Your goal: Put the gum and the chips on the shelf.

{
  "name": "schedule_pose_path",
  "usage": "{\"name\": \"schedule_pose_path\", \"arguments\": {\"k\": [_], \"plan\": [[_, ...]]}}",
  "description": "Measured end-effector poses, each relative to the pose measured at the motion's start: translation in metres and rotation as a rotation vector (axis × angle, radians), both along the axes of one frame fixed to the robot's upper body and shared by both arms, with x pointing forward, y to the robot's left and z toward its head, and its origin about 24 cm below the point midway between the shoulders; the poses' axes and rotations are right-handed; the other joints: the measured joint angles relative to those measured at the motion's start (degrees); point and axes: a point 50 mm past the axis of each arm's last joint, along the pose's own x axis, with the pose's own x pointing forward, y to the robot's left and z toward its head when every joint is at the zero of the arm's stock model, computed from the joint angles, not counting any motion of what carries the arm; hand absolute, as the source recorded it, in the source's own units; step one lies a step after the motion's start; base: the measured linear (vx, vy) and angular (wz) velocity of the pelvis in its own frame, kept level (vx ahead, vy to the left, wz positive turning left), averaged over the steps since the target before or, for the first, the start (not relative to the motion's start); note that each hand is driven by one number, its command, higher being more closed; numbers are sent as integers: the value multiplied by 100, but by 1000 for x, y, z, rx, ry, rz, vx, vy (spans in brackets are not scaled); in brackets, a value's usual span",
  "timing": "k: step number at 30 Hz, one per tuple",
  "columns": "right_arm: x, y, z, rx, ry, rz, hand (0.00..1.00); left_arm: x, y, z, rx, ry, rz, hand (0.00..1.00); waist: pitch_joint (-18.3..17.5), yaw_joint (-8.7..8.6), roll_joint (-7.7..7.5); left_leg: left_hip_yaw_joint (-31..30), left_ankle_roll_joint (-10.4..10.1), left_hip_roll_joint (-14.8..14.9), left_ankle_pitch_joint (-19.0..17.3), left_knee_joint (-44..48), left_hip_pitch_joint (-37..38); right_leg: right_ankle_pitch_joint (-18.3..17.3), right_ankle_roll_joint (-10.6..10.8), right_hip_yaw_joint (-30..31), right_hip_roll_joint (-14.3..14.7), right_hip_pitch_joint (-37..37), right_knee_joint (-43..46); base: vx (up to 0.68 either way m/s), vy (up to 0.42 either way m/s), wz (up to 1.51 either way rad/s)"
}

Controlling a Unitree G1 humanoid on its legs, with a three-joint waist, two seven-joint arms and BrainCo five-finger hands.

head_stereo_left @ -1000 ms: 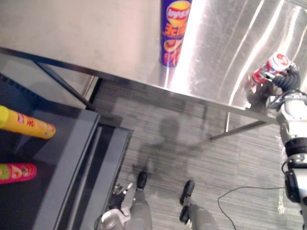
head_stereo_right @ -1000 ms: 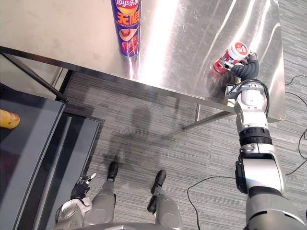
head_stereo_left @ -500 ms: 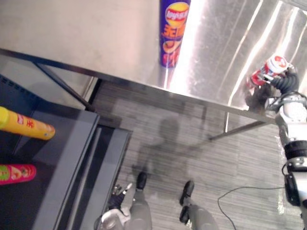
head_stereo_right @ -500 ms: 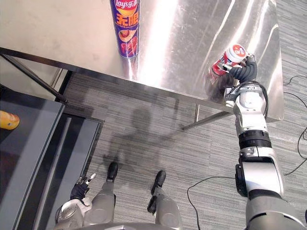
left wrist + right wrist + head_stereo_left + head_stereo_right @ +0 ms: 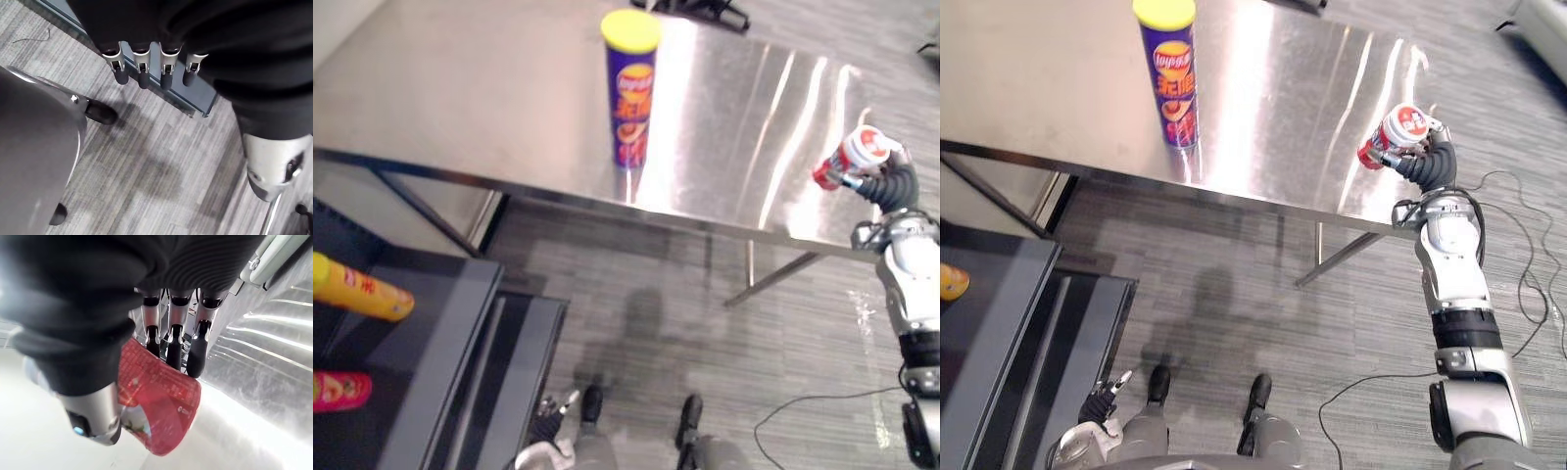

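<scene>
Right robot hand (image 5: 1427,160) clasped the tilted red gum canister (image 5: 1394,132) at right of frame, by the steel worktop (image 5: 1058,88) corner, purple chips tube (image 5: 1173,83) stood upright at upper centre, left robot hand (image 5: 141,68) hung slack-fingered at lower left, near the dark shelf (image 5: 440,333).

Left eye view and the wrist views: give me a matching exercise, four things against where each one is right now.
Things:
1. purple chips can
2. red gum tub
3. yellow can
4. left robot hand

Places:
A. gripped in the right robot hand
B. on the dark shelf
C. hanging open above the carpet floor
D. standing on the steel table

Pairs: 1-D, 2-A, 3-B, 4-C
</scene>
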Motion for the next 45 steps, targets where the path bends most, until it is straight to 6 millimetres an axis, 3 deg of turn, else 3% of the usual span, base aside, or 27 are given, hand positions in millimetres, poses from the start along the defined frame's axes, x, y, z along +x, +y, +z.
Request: {"name": "schedule_pose_path", "arguments": {"k": [6,11,14,16,19,23,29,39,42,45], "plan": [[-37,1,-33,-58,89,65,100,-24,1,-8,2,80,-9,0,-652,-161,54,9,-17,-5,-120,-1,270,-135,56,-6,-17,264,7,8,-4,-2],[-67,13,-66,-110,196,124,100,-34,0,-12,-20,110,3,0,-827,-236,181,16,-29,-4,-134,-1,365,-187,50,-14,-24,353,18,0,0,0],[-86,25,-92,-62,260,142,100,-39,-2,-15,-28,136,0,0,-935,-274,306,20,-29,-1,-140,0,366,-189,53,-14,-24,356,14,0,0,0],[-106,38,-124,18,369,174,100,-43,-5,-17,-37,156,0,0,-1005,-294,423,42,-38,16,-151,0,382,-187,57,-4,-10,366,-4,6,-12,-5],[-126,59,-155,84,491,223,100,-44,-7,-18,-31,166,-28,0,-1034,-297,490,92,-59,51,-182,0,456,-187,56,31,28,433,-47,5,-18,-9],[-143,77,-180,52,613,219,100,-45,-9,-19,-40,180,-27,0,-1068,-305,556,147,-60,61,-209,0,471,-186,57,60,38,448,-88,4,-8,-4],[-146,76,-183,-24,625,140,100,-46,-9,-19,-32,185,-26,0,-1085,-301,580,149,-49,59,-224,0,469,-146,82,57,40,466,-117,0,0,0],[-147,55,-174,-50,581,15,100,-48,-11,-20,-25,198,-15,0,-1123,-300,682,128,-21,62,-277,1,567,-187,118,29,44,587,-108,2,-1,1],[-146,55,-170,-56,566,19,100,-48,-11,-20,-25,197,-12,0,-1095,-306,700,4,-19,50,-307,131,561,-322,131,-55,8,608,97,17,-6,19],[-141,55,-164,-74,543,30,100,-46,-10,-19,-21,184,-8,0,-908,-259,710,-101,-38,46,-519,545,542,-722,113,-114,-93,574,776,-18,-4,18]]}}
